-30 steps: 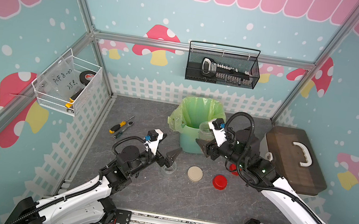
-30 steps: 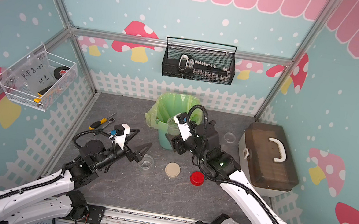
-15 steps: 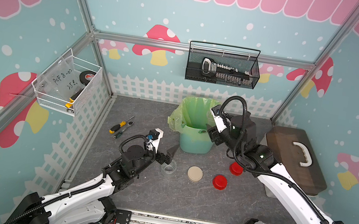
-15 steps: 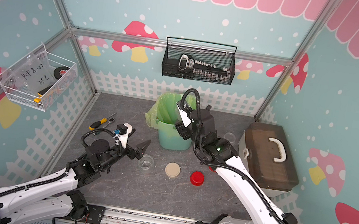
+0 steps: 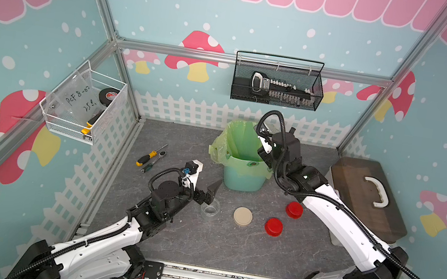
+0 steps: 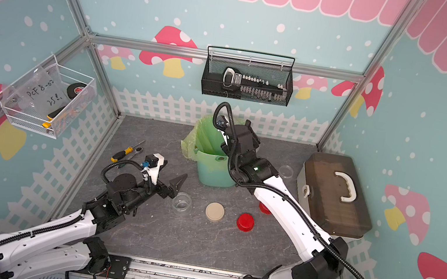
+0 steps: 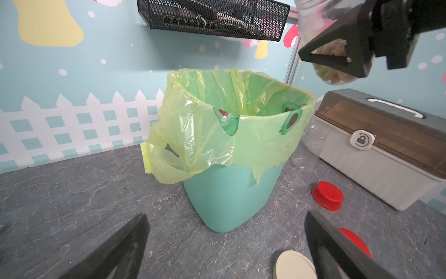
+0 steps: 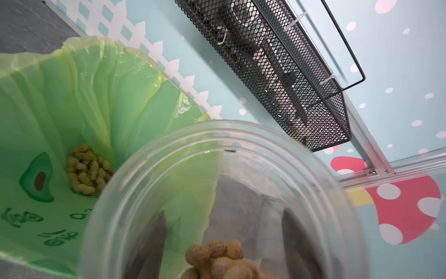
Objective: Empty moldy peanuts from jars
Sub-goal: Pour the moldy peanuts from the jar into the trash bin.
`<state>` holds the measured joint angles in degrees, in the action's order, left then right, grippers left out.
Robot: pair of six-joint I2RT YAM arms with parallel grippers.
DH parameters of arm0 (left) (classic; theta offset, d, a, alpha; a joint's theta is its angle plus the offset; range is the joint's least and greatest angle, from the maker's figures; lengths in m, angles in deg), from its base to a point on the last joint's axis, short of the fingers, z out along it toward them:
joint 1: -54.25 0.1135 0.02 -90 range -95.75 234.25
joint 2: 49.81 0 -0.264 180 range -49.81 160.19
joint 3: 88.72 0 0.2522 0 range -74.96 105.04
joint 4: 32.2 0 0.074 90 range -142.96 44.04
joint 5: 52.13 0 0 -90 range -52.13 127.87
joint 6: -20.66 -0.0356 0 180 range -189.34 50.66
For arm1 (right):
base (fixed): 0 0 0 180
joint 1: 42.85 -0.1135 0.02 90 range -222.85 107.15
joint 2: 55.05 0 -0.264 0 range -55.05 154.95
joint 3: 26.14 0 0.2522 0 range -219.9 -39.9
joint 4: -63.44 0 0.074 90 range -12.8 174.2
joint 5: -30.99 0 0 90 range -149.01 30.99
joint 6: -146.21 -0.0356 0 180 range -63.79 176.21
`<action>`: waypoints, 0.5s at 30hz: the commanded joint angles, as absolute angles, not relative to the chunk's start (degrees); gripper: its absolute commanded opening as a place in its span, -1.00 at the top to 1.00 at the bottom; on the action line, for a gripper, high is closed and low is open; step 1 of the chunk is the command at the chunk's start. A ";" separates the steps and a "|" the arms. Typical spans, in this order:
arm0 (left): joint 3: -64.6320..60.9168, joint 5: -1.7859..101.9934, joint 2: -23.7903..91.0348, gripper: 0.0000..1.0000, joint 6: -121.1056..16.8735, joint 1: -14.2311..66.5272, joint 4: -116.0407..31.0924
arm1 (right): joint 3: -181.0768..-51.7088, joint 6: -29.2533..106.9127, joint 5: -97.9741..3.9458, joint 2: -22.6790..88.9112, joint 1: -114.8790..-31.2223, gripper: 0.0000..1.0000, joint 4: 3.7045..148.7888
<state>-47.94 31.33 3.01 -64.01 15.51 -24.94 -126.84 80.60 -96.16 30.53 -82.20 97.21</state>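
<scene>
My right gripper (image 8: 223, 241) is shut on a clear jar (image 8: 217, 193), tipped above the back right rim of the teal bin (image 5: 241, 180) with the green bag (image 5: 241, 143). A few moldy peanuts (image 8: 217, 261) lie in this jar, and more peanuts (image 8: 87, 169) sit at the bag's bottom. My left gripper (image 5: 208, 193) is open and holds nothing, just left of an empty lidless jar (image 5: 210, 207) standing on the table. Another empty jar (image 6: 286, 170) stands by the toolbox. A beige lid (image 5: 242, 216) and two red lids (image 5: 273, 226) (image 5: 294, 209) lie loose.
A brown-lidded toolbox (image 5: 366, 195) fills the right side of the table. A yellow-handled screwdriver (image 5: 147, 158) lies at the left. A black mesh basket (image 5: 277, 84) hangs on the back wall close above the bin, and a white wire basket (image 5: 83, 104) hangs on the left wall.
My right gripper has carried the jar up and back, from beside the bin's front to above its rim. The left gripper has shifted slightly beside the empty jar.
</scene>
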 commanded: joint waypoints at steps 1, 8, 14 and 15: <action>-46.93 30.40 2.84 -0.98 -65.31 15.66 -25.92 | -130.04 87.60 -101.53 32.60 -82.00 0.16 94.09; -46.73 30.41 3.26 -0.99 -65.47 15.66 -26.18 | -131.43 95.88 -105.35 36.55 -81.96 0.21 93.55; -46.49 30.07 3.11 -0.98 -65.91 15.66 -26.93 | -130.71 100.70 -103.45 37.26 -81.87 0.25 93.23; -46.49 30.05 3.08 -0.98 -66.00 15.64 -26.98 | -130.55 101.84 -103.11 37.39 -81.87 0.24 92.88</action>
<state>-47.91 31.11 3.14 -64.78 15.51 -26.08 -129.57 96.73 -103.11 37.18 -82.20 95.57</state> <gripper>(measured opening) 0.992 0.702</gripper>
